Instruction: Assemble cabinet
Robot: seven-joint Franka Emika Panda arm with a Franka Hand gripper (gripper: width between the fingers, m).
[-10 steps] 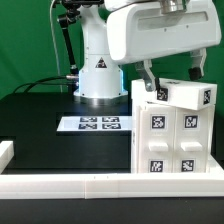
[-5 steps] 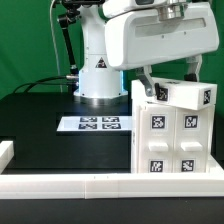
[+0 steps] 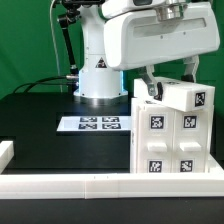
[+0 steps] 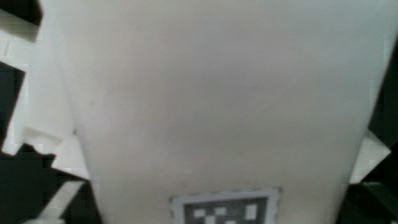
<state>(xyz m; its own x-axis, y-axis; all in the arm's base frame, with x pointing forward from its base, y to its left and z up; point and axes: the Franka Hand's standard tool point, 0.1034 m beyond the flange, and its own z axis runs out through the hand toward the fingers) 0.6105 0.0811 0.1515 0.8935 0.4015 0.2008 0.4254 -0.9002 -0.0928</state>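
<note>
The cabinet (image 3: pixel 170 140) is a tall white tagged body standing at the exterior view's right, by the front wall. A white top piece (image 3: pixel 185 97) with a tag lies slightly tilted on it. My gripper (image 3: pixel 168 80) reaches down from above, with one finger (image 3: pixel 146 80) on each side of this top piece, shut on it. In the wrist view a broad white panel (image 4: pixel 196 100) with one tag (image 4: pixel 226 208) fills the picture. The fingertips show at the bottom corners there.
The marker board (image 3: pixel 95 124) lies flat on the black table, left of the cabinet. The arm's base (image 3: pixel 100 80) stands behind it. A low white wall (image 3: pixel 80 185) runs along the front edge, with a white corner piece (image 3: pixel 5 150) at the far left.
The hand has shifted slightly to the exterior view's left and down. The top piece has turned a little on the cabinet.
</note>
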